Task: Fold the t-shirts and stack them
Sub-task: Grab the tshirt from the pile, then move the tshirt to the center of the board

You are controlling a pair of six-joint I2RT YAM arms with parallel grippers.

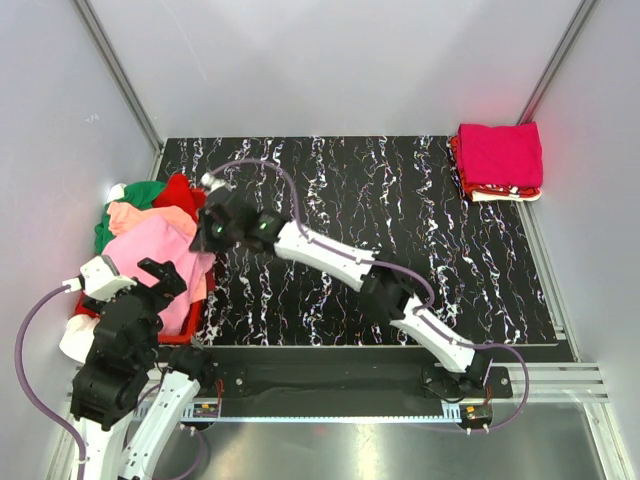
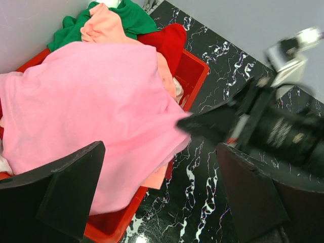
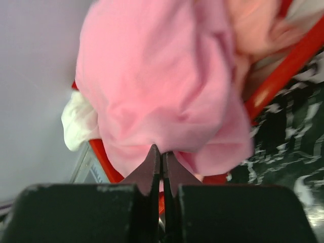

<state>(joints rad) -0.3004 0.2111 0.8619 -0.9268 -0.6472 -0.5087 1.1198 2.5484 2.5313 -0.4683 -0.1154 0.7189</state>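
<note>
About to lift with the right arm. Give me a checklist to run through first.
1. Right gripper shut: ok.
2. Pink shirt pinched between its jaws: ok; the tips hold its edge.
3. Pink shirt lying topmost in the crate: ok.
4. Left gripper open, holding nothing: ok.
5. Folded stack at the table's far right corner, away from the lift: ok.

Crate (image 2: pixel 196 73) at tabletop's (image 1: pixel 400 210) left edge, t-shirts (image 1: pixel 135 215) heaped in it. Top t-shirt (image 1: pixel 155 250) hangs over crate's right rim. Folded stack (image 1: pixel 500 160) on tabletop, far right of crate, back corner. Right gripper (image 3: pixel 162 152) at crate's right rim, left gripper (image 2: pixel 159 197) over crate's near end.
</note>
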